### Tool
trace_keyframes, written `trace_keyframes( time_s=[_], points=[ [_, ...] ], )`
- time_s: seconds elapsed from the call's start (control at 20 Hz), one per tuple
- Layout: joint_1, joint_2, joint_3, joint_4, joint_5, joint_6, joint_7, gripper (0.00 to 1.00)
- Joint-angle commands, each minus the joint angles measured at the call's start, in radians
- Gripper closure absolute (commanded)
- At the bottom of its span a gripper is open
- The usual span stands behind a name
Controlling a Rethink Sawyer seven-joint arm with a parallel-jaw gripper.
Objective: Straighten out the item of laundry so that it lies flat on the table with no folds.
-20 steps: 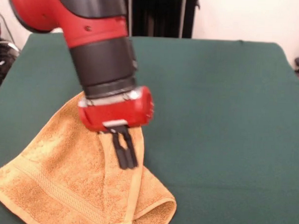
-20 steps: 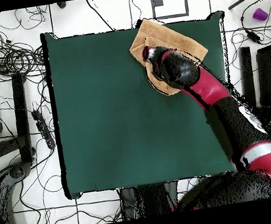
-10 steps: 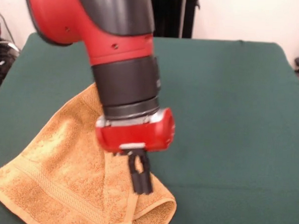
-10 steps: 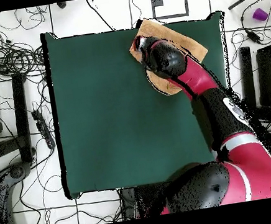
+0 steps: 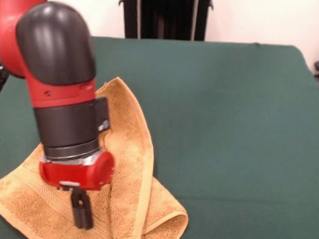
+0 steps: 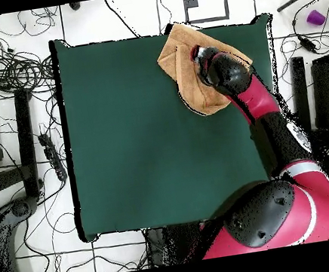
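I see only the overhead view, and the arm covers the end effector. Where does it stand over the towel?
Observer: In the front view the end effector points down at the towel, near the towel's front edge, on the picture's left of a folded flap.
Operator: Does it touch the cloth?
Observer: I cannot tell; its tip overlaps the cloth in the picture, and no gap shows.
Operator: How is the flap folded?
Observer: The flap's hem runs from the towel's far corner down to its front edge, and on the picture's right the fold makes a rounded loop on the table.
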Motion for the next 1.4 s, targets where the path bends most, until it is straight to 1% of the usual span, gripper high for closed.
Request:
trace_keyframes(
  time_s=[0.05,0.15,0.2,0.25,0.4,0.55,0.8,1.4],
  points=[
    [0.030,0.058,0.004,-0.051,-0.011,0.062,0.122,1.00],
    [0.028,0.063,0.004,-0.056,0.007,0.110,0.133,1.00],
    [0.036,0.065,-0.012,-0.063,0.015,0.150,0.140,1.00],
    [0.043,0.067,-0.027,-0.074,0.011,0.177,0.143,0.00],
    [0.019,0.066,0.012,-0.049,0.006,0.141,0.137,0.00],
    [0.012,0.067,0.021,-0.045,0.000,0.130,0.137,0.00],
    [-0.005,0.057,0.038,-0.034,-0.024,0.125,0.103,0.00],
    [-0.001,0.039,0.066,-0.010,-0.020,0.116,0.112,0.00]
  ],
)
